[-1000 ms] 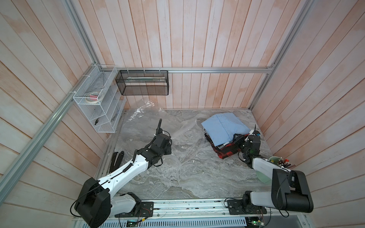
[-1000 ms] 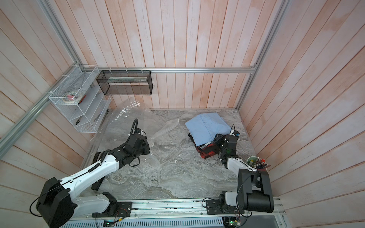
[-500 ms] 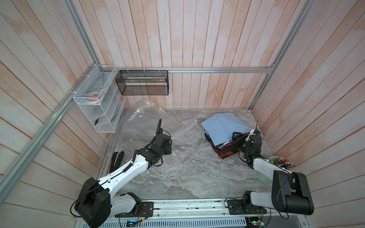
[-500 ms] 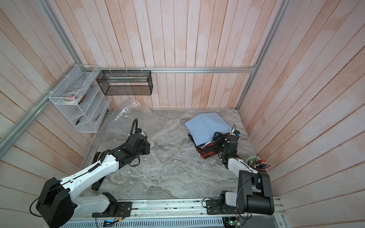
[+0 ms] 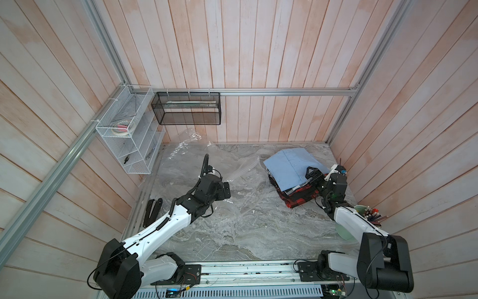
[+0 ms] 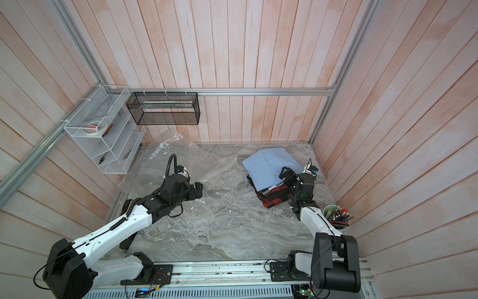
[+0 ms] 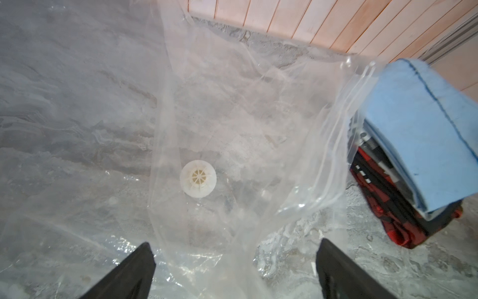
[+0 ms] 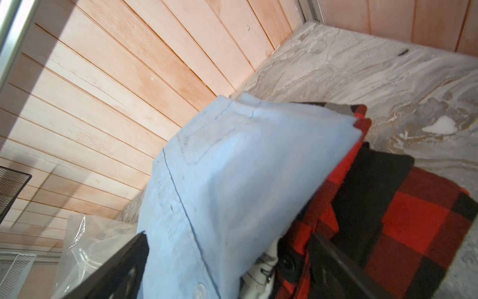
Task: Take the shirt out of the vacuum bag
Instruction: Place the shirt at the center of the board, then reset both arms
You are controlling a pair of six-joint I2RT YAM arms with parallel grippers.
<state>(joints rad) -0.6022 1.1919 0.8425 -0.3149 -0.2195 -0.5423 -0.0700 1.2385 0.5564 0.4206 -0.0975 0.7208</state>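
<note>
Both hands are springing wide just now: left hand [image 7: 235,243] is dropping the bag [image 7: 232,116], lying limp on the surface [image 5: 245,233]; right hand [image 8: 229,238] is freeing the shirt [image 5: 289,165], sitting outside on plaid pile [image 5: 300,200]. Extraction looking done.

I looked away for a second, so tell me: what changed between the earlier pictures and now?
Both grippers opened: the left gripper now stands wide over the bag, and the right gripper straddles the edge of the blue shirt lying on the plaid shirt, gripping nothing. Both arms rose a little; bag and shirts stayed put.
</note>
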